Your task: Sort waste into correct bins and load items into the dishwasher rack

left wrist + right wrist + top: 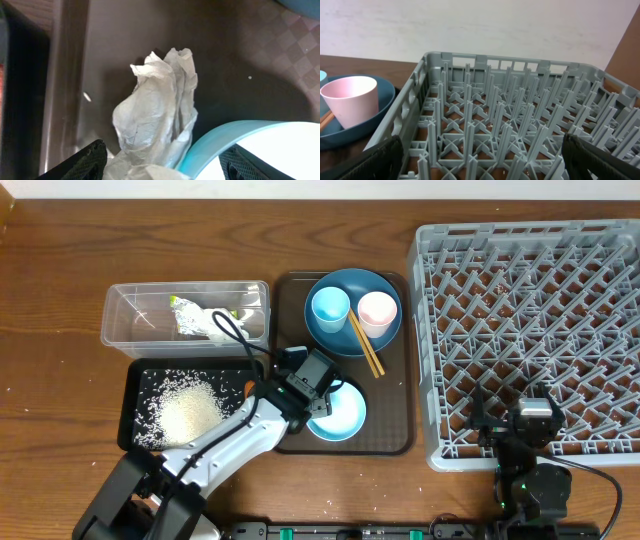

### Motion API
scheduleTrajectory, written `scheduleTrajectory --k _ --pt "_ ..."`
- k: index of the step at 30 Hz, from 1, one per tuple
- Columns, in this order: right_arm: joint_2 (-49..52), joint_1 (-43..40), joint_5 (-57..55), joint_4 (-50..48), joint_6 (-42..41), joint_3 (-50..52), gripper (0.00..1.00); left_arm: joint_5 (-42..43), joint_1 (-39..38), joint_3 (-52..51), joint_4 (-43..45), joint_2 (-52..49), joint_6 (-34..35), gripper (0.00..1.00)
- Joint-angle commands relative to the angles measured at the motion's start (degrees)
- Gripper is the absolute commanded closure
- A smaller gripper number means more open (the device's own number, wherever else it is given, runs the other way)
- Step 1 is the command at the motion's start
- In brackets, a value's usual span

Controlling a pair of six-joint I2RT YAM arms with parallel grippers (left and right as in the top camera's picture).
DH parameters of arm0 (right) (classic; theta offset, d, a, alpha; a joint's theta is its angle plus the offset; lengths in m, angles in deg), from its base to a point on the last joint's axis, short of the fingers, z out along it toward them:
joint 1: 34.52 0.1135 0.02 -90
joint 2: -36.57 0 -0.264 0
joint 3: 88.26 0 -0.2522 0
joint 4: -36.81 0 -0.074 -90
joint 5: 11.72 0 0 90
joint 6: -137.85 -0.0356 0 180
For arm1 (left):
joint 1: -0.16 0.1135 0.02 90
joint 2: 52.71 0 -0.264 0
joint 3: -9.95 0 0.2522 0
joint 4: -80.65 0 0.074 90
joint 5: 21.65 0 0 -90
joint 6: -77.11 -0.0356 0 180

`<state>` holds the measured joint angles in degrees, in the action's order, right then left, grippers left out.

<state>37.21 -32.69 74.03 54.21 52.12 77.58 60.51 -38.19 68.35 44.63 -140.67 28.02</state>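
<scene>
A crumpled white tissue [155, 115] lies on the brown serving tray [125, 40] beside the light blue bowl [225, 135]. My left gripper [165, 167] is open, its fingers straddling the tissue and the bowl's rim. From overhead, that gripper [305, 385] hangs over the bowl [340, 418]. The clear tub [120, 330] holds tissue [205, 326] and a green-and-yellow wrapper [184, 304]. Rice [188, 416] lies in the black tray [132, 395]. My right gripper [480, 160] is open, empty, over the rack [495, 125].
The dark blue dish [352, 340] sits at the back of the serving tray [400, 380], carrying the light blue cup [330, 307], the pink cup [377, 312] and the chopsticks [366, 346]. The grey rack [540, 310] fills the right side of the table.
</scene>
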Motion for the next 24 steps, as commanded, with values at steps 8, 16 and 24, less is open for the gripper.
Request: scheduleTrajectory --k 8,16,24 --pt "-0.2 -0.3 0.2 0.2 0.5 0.1 0.01 2.8 0.2 0.5 0.5 6.1 0.1 0.25" --pt "-0.2 -0.4 0.2 0.2 0.5 0.1 0.01 -0.3 0.2 0.5 0.2 13.1 0.1 0.24" --pt "-0.2 -0.4 0.2 0.3 0.5 0.1 0.01 -5.1 0.2 0.2 -0.9 6.3 4.4 0.19"
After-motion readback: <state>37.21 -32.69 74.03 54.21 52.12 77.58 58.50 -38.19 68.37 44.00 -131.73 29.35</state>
